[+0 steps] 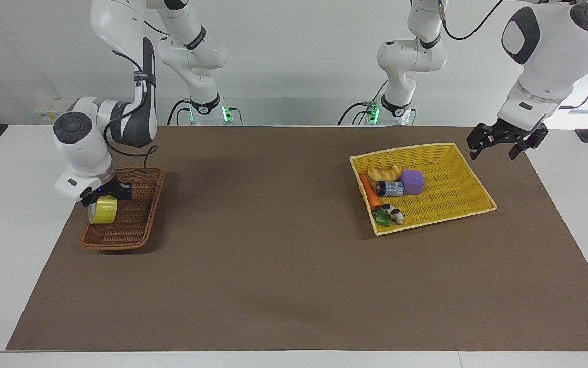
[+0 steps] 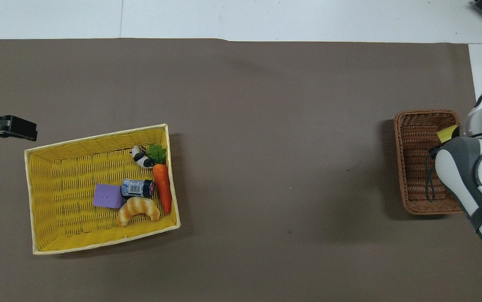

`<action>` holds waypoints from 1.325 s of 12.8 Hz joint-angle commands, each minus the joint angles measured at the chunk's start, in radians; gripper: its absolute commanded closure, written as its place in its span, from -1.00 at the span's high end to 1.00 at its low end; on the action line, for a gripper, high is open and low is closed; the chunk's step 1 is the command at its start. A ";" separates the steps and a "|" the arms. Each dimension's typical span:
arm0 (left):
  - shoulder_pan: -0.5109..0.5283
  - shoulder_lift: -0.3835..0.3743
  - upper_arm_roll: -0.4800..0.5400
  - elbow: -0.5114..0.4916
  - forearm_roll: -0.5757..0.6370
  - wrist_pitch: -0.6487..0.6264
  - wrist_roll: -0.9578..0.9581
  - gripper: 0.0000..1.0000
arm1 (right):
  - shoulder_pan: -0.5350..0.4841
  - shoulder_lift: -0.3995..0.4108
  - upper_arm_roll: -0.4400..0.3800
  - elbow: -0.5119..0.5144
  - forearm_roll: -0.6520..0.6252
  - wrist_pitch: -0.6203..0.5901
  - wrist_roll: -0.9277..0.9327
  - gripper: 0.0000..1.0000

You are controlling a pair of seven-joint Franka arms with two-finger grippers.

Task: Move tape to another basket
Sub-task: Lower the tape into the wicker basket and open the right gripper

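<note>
Toward the right arm's end of the tabletop, the facing view shows the right gripper (image 1: 104,197) pointing down over the brown basket (image 1: 135,225), its fingers clamped on the tape (image 1: 103,210). The roll hangs directly under the fingers, edge-on, low inside the basket along the wall nearest that table end; whether it touches the weave cannot be told. At the left arm's end, the left gripper (image 1: 507,144) hangs in the air just off the table-end corner of the yellow basket (image 1: 452,197) on the side away from the robots, fingers spread apart and holding nothing. That arm is still moving slowly. The yellow basket holds a purple cube (image 1: 412,182), a carrot (image 1: 369,193) and other small items.

From overhead, the right arm's white and grey links cover the right gripper entirely, so its grip cannot be read here. Only a small yellow sliver of the tape (image 2: 446,134) shows, over the brown basket (image 2: 417,167). The left gripper (image 2: 25,130) enters at the frame edge, its arm largely cut off.
</note>
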 commanded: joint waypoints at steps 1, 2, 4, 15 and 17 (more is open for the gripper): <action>0.033 -0.010 -0.001 0.024 -0.050 -0.010 0.048 1.00 | 0.019 0.001 0.004 -0.001 -0.053 0.010 0.071 -1.00; 0.035 -0.013 -0.001 0.024 -0.050 -0.011 0.100 1.00 | 0.017 0.014 0.004 -0.003 -0.056 0.014 0.077 -1.00; 0.036 -0.014 -0.001 0.022 -0.050 -0.013 0.125 1.00 | 0.017 0.037 0.004 -0.009 -0.058 0.040 0.077 -1.00; 0.041 -0.026 -0.004 0.019 -0.040 -0.022 0.116 1.00 | 0.019 0.016 0.033 0.040 0.173 -0.091 0.085 1.00; 0.045 -0.026 -0.004 0.019 -0.040 -0.022 0.116 1.00 | 0.019 -0.018 0.034 0.054 0.220 -0.130 0.109 1.00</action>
